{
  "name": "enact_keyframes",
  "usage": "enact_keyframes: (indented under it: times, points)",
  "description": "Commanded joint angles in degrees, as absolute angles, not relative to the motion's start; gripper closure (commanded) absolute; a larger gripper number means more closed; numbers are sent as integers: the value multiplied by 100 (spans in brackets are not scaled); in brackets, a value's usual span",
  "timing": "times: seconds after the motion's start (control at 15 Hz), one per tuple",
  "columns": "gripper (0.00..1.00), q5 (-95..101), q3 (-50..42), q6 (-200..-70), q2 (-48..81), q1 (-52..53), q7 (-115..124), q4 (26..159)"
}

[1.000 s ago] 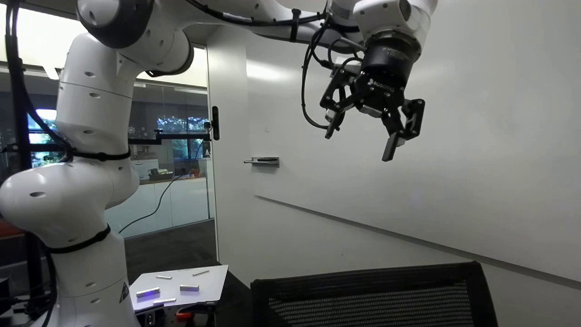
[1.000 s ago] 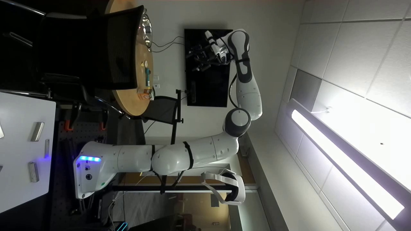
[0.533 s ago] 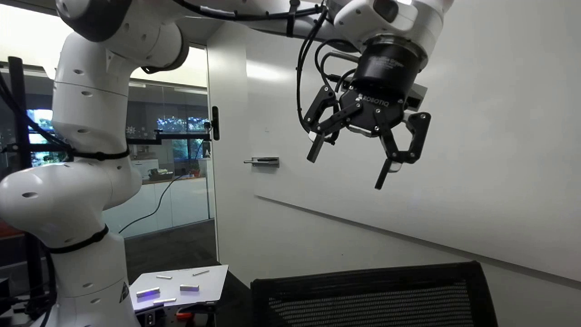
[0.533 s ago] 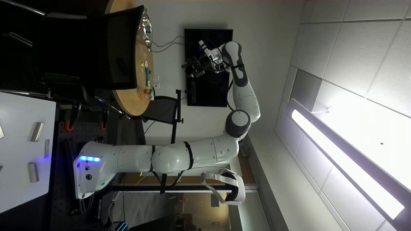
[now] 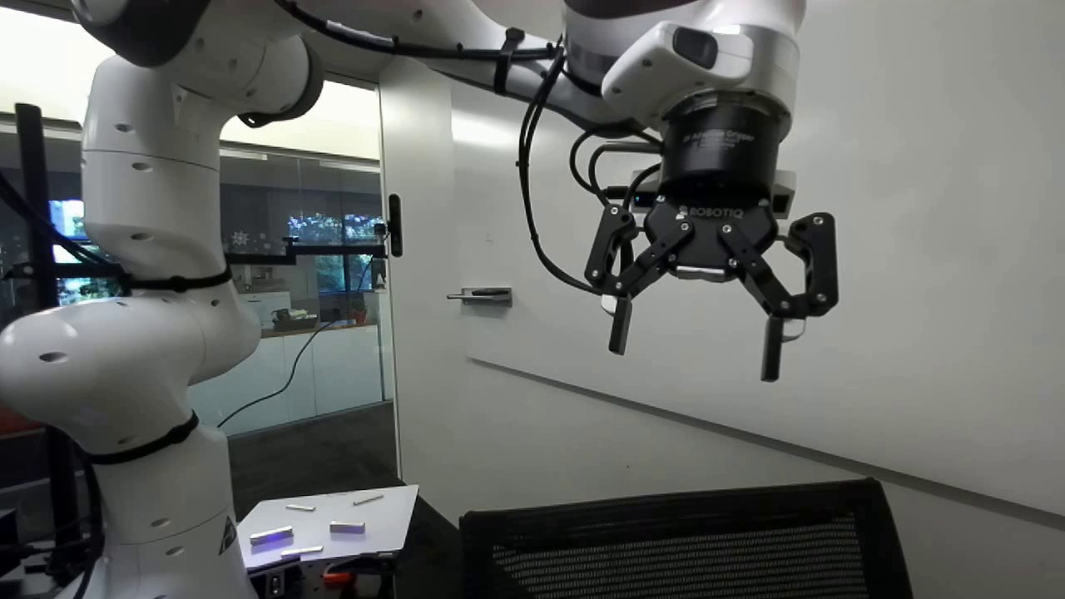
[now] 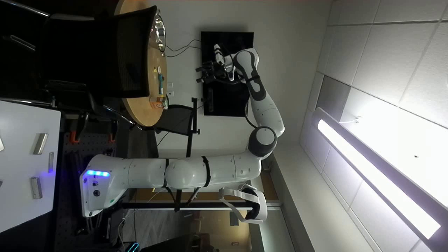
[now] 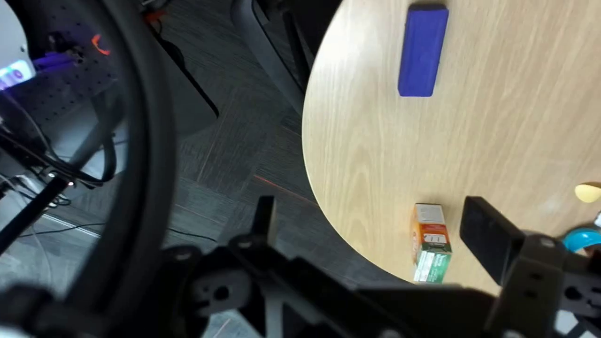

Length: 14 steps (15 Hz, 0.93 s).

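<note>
Beige wood grain covers the round-edged table (image 7: 357, 141), toward three o'clock in the wrist view. Clear of it hangs the black two-fingered gripper (image 5: 695, 366), jaws spread wide, nothing between the pads. Seen between the fingers, well below them, sits the orange, white and green printed box (image 7: 434, 234), at four o'clock, near the table's edge. Centring matters, I judge: the box lies off toward the finger between three and four, while the finger at seven shows over dark carpet (image 7: 249, 155). A straight descent with wide jaws would spare the box a knock.

A black mesh chair back (image 5: 682, 541), at five o'clock in an exterior view, could crowd a low approach; a black cable loop (image 7: 152, 141) at nine masks part of the wrist view; a dark blue oblong block (image 7: 423, 51) lies between one and two; a turquoise curved thing (image 7: 582, 238), partly hidden, past three; a yellow rounded piece (image 7: 588, 193) at three.
</note>
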<state>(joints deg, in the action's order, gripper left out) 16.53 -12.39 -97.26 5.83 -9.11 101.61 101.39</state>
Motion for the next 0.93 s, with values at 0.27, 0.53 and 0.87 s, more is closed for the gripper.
enact_keyframes:
  times: [0.27,0.53,0.87]
  points:
    - [0,1751,-1129,-10165,439,-913,10045,10533]
    - [0,1752,-1122,-10177,397,-915,10041,10558]
    - [0,2218,-1180,-10625,695,-915,10911,10611]
